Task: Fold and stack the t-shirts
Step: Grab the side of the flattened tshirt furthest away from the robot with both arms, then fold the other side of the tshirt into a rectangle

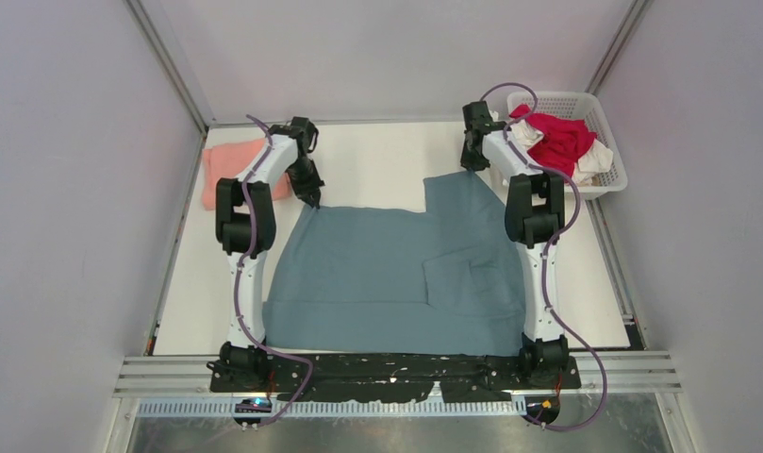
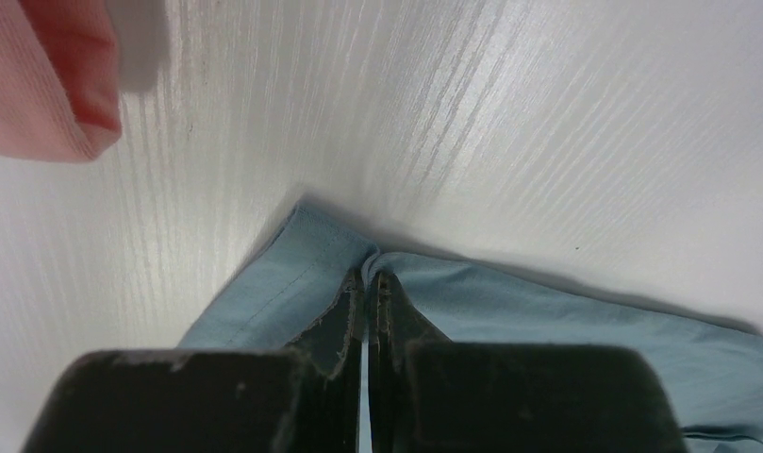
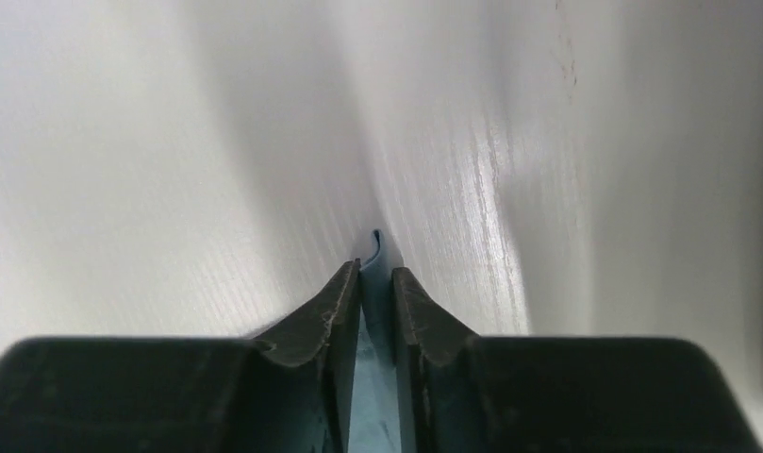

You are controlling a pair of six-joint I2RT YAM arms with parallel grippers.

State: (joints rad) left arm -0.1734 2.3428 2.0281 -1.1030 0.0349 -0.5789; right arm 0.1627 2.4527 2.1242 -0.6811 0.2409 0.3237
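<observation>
The teal grey-blue t-shirt (image 1: 387, 274) lies spread flat on the white table, one part folded over at its right. My left gripper (image 1: 313, 196) is shut on the shirt's far left corner; in the left wrist view the blue hem (image 2: 292, 274) is pinched between the black fingers (image 2: 344, 311). My right gripper (image 1: 472, 162) is closing on the shirt's far right corner; in the right wrist view a thin fold of blue cloth (image 3: 375, 283) sits between the fingers. A folded salmon-pink t-shirt (image 1: 234, 172) lies at the far left and also shows in the left wrist view (image 2: 38, 85).
A white lattice basket (image 1: 604, 156) at the far right holds a bright red t-shirt (image 1: 558, 140) and white cloth (image 1: 594, 162). Grey walls enclose the table on three sides. Bare white tabletop (image 1: 377, 156) lies beyond the shirt.
</observation>
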